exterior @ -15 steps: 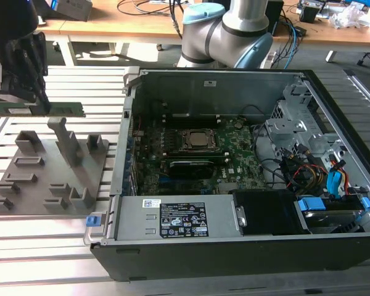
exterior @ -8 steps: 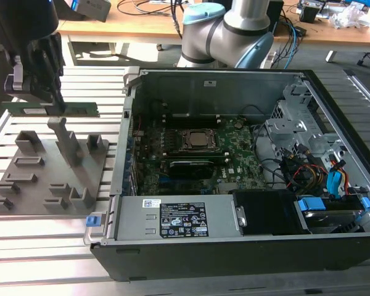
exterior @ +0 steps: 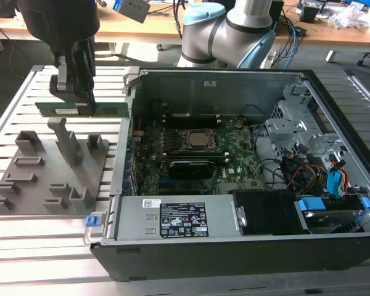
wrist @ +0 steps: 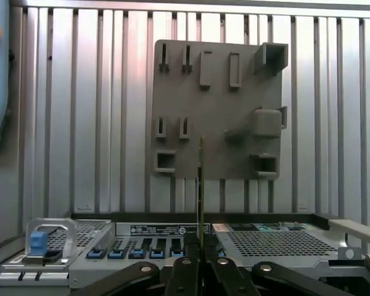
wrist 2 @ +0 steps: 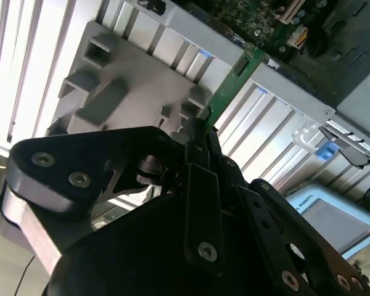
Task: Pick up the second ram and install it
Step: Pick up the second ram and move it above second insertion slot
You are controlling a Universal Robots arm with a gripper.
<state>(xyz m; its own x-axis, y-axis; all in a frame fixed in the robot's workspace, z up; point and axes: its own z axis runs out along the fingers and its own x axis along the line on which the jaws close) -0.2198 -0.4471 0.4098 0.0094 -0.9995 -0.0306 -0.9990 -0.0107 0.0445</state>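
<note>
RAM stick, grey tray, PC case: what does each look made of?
The second ram: green circuit board, likely fibreglass laminate; thin, flat and rigid-looking, with a slight sheen. The grey tray: probably moulded or printed plastic; matte, uniform grey, with blocky raised holders. The PC case: sheet metal by the look; bare dull grey walls with thin folded edges.
</note>
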